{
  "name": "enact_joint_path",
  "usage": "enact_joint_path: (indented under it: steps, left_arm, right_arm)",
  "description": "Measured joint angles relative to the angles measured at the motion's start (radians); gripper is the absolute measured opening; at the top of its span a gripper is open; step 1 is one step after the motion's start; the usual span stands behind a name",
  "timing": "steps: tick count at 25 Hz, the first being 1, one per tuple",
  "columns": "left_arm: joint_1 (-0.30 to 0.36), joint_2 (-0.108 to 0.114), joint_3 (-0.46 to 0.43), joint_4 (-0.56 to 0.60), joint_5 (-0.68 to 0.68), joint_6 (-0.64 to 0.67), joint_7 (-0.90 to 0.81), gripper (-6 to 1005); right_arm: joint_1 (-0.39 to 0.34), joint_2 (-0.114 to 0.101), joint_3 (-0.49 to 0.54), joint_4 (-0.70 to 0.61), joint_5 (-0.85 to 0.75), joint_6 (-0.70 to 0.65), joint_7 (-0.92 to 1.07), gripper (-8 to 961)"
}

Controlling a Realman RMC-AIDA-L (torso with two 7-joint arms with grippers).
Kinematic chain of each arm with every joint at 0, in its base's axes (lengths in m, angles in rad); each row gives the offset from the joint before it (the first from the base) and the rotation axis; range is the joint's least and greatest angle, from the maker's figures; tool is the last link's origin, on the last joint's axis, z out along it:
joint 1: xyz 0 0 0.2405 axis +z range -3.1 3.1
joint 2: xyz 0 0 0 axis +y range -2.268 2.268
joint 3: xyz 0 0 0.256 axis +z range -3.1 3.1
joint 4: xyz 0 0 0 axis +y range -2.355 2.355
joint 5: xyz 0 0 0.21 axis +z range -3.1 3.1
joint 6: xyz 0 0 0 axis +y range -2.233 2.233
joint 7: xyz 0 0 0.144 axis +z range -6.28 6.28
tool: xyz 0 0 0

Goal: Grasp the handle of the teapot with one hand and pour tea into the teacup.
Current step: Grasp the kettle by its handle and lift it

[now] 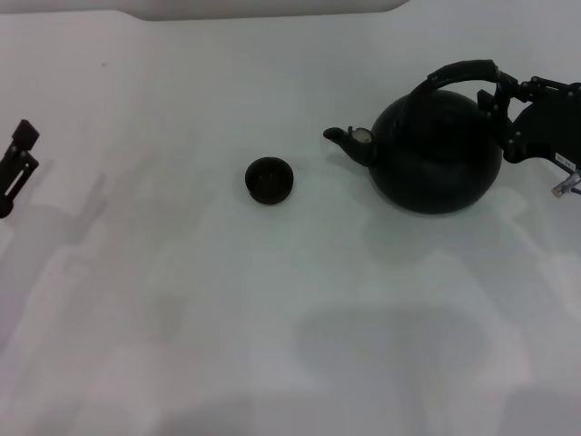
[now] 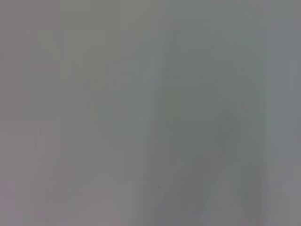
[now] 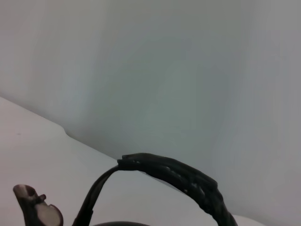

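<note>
The round black teapot point(image 1: 436, 159) stands upright at the right of the white table point(image 1: 182, 300), its spout point(image 1: 343, 138) with a pale cap pointing left. Its thick black arched handle point(image 1: 463, 73) spans the top; it also shows in the right wrist view point(image 3: 178, 176), with the spout point(image 3: 35, 212) below. My right gripper point(image 1: 502, 95) is at the handle's right end, its fingers closing around it. The tiny dark teacup point(image 1: 269, 180) sits on the table left of the spout, apart from it. My left gripper point(image 1: 18, 159) is parked at the far left edge.
The white table runs to a pale back edge point(image 1: 272, 11) at the top of the head view. The left wrist view shows only a blank grey surface.
</note>
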Motion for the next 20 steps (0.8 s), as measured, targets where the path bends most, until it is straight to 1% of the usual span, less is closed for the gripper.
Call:
enact_joint_path:
  steps: [4, 13, 16, 20]
  left_arm:
    - [-0.002, 0.000, -0.010, 0.000, 0.000, 0.000, 0.000, 771]
    - [-0.010, 0.002, -0.018, 0.000, 0.002, 0.002, 0.000, 771]
    - [-0.010, 0.002, -0.018, -0.001, 0.001, 0.002, 0.002, 772]
    - [-0.010, 0.002, -0.018, -0.002, 0.000, 0.002, 0.003, 772]
  right_arm:
    - [-0.004, -0.003, 0.000, 0.002, 0.001, 0.006, -0.002, 288]
    - [-0.003, -0.002, 0.002, -0.013, 0.025, 0.038, -0.045, 277]
    - [-0.001, -0.002, 0.005, -0.016, 0.029, 0.048, -0.063, 228]
    - [-0.004, 0.000, -0.005, -0.017, 0.047, 0.057, -0.152, 170]
